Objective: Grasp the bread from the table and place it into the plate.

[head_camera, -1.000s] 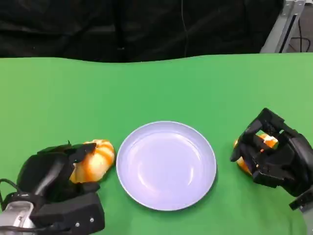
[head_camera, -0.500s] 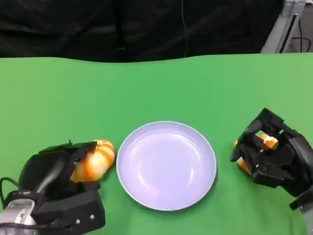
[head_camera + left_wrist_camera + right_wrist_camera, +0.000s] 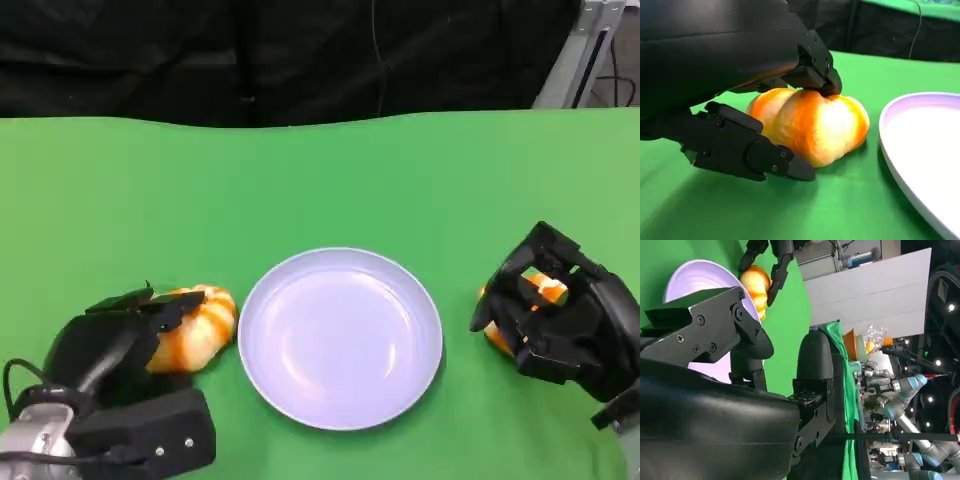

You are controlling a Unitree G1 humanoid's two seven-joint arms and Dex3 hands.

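A: Where is the bread on the left?

B: That bread roll (image 3: 195,328) lies on the green table (image 3: 300,180), just left of the plate (image 3: 340,337) and close to its rim without touching it. The left hand (image 3: 120,345) is on it: in the left wrist view one finger (image 3: 812,75) presses on the top of the roll (image 3: 810,125), and another lies low along its near side, touching the cloth. So the fingers are spread open around the roll, which rests on the table.

A: And the right side?

B: A second orange bread (image 3: 545,290) sits right of the plate, apart from it. The right hand (image 3: 555,320) is curled over it, black fingers caging it so only slivers of orange show between them. I cannot tell whether those fingers actually clamp it or only surround it.

A: Anything in the way of the plate?

B: The plate is pale lilac, and nothing lies in it. Nothing stands between either bread and its rim.

A: What else is around?

B: A dark curtain (image 3: 280,55) hangs behind the table's far edge, with a grey metal frame (image 3: 585,50) at the far right corner. The right wrist view, turned on its side, shows the plate (image 3: 695,275) beyond the right hand's fingers, the left hand's roll (image 3: 756,282), and a cluttered room beyond the table.
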